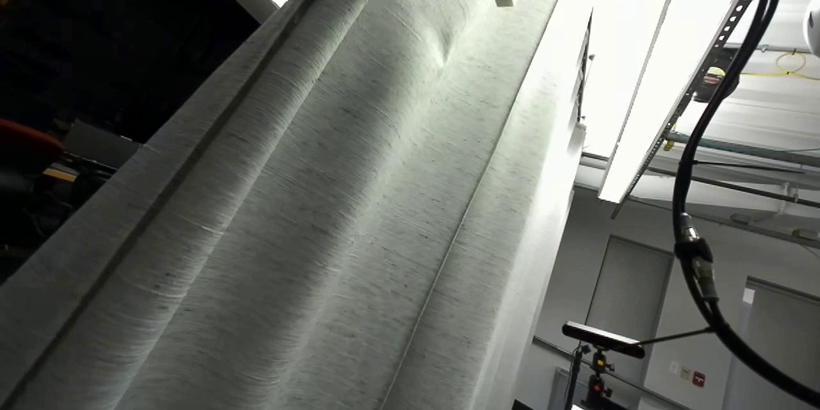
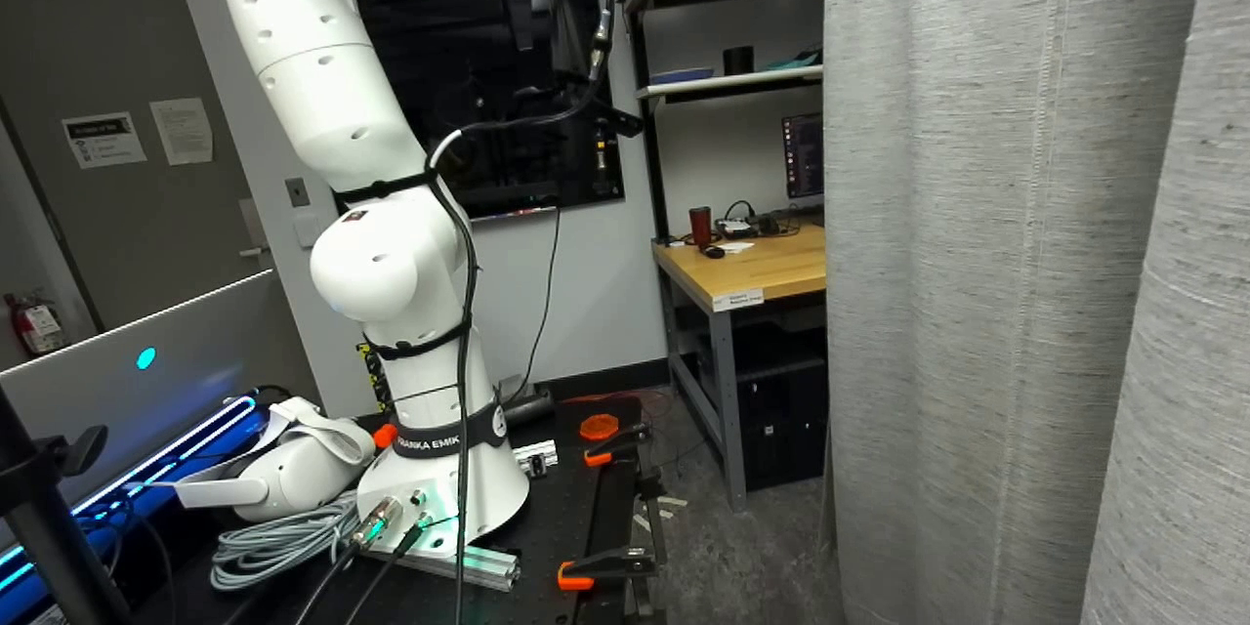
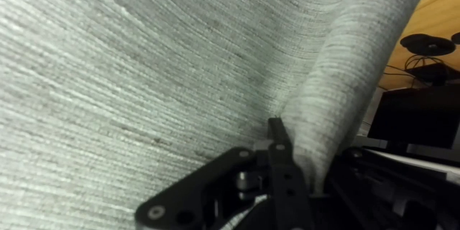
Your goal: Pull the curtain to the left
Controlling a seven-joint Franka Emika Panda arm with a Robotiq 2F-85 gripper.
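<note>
1. The curtain (image 2: 937, 264) fills the right side of an exterior view, its long axis close to vertical, running past the frame at top and bottom; a stitched seam (image 2: 1030, 264) follows its length, leaning a little rightward at the top.
2. In an exterior view the curtain (image 1: 410, 173) spans the middle, its long axis slanting from lower left to upper right, the long folds running the same way.
3. In the wrist view the curtain's woven face takes up most of the frame; a rolled fold (image 3: 345, 68) slopes from upper right down to the gripper (image 3: 309, 147).
4. The jaws pinch that fold between them; one fingertip is hidden behind the cloth.
5. In an exterior view the white robot arm (image 2: 342, 117) rises left of the curtain, a wooden desk (image 2: 781, 264) showing between them.
</note>
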